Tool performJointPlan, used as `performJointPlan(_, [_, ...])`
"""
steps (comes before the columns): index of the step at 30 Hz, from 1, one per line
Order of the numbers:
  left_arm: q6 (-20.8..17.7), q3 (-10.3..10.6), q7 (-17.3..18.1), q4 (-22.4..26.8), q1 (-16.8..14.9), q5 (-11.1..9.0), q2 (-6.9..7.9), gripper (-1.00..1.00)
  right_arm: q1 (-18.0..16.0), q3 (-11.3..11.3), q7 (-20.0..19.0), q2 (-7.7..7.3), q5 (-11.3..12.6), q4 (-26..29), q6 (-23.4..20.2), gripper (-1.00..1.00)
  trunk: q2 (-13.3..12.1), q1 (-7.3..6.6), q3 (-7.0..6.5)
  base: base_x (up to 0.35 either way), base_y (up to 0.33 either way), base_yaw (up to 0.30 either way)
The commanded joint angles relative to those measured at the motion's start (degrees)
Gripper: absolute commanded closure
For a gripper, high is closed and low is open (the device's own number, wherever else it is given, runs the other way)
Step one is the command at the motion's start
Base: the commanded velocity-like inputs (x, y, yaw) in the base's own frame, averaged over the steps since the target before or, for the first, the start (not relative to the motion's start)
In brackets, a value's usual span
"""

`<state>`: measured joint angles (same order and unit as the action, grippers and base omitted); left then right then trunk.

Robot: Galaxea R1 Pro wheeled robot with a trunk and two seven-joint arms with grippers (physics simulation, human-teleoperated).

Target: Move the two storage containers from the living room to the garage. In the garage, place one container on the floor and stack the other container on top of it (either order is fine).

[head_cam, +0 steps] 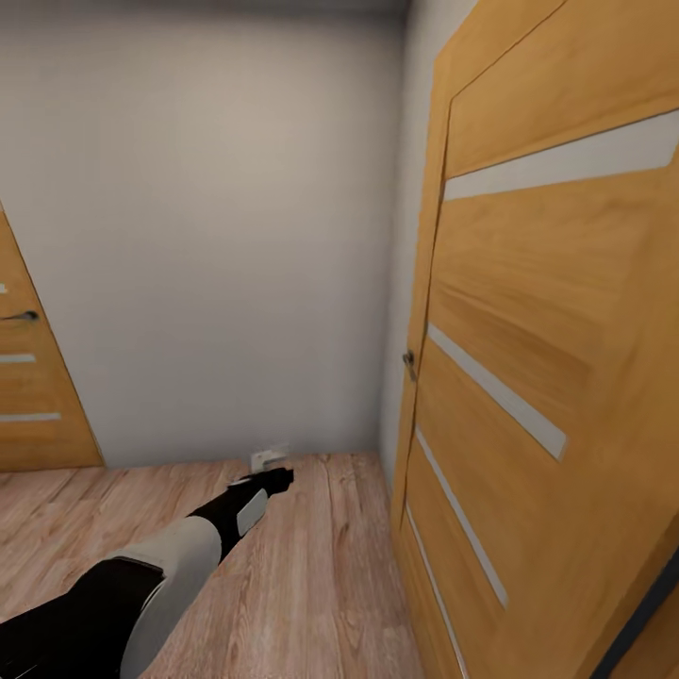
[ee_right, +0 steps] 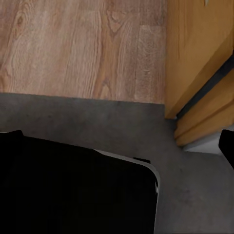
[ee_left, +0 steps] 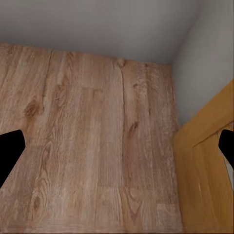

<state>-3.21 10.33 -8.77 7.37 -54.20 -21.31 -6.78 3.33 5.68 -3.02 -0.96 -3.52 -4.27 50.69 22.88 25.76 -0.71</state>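
Wood planks [head_cam: 321, 566] and a pale wall [head_cam: 207, 236] lie ahead, with a wooden door [head_cam: 556, 377] open alongside. Neither bin is in sight, so this looks like travel between rooms. Left tool [ee_left: 117, 151] fingers apart, empty; right tool [ee_right: 117, 161] likewise apart. Next: steer through the doorway.

Left arm [head_cam: 141, 585] extended forward, gripper [ee_left: 117, 146] spread, empty.
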Motion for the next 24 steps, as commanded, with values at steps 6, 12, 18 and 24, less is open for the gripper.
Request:
performJointPlan(6, [7.4, 0.6, 3.1, -10.7, 2.1, -0.1, 0.3, -1.0, 0.0, 0.3, -0.1, -0.01, 0.2, 0.0, 0.2, -1.0, 0.0, 0.02, 0.0, 0.0, 0.0, 0.251])
performJointPlan(12, [9.7, 0.6, 4.2, -11.9, 9.4, 0.1, 0.47, -1.0, 0.0, 0.2, 0.1, -0.01, 0.2, 0.0, 0.2, -1.0, 0.0, 0.02, 0.0, 0.0, 0.0, 0.251])
performJointPlan(18, [15.2, 0.7, 3.8, -12.0, 17.9, 0.3, 0.56, -1.0, 0.0, 0.1, 0.3, -0.01, 0.3, 0.0, 0.3, -1.0, 0.0, 0.02, 0.0, 0.0, 0.0, 0.178])
performJointPlan(24, [20.6, 0.8, 3.7, -12.0, 26.3, 1.5, 0.48, -1.0, 0.0, 0.1, 0.3, -0.01, 0.3, 0.0, 0.3, -1.0, 0.0, 0.02, 0.0, 0.0, 0.0, 0.024])
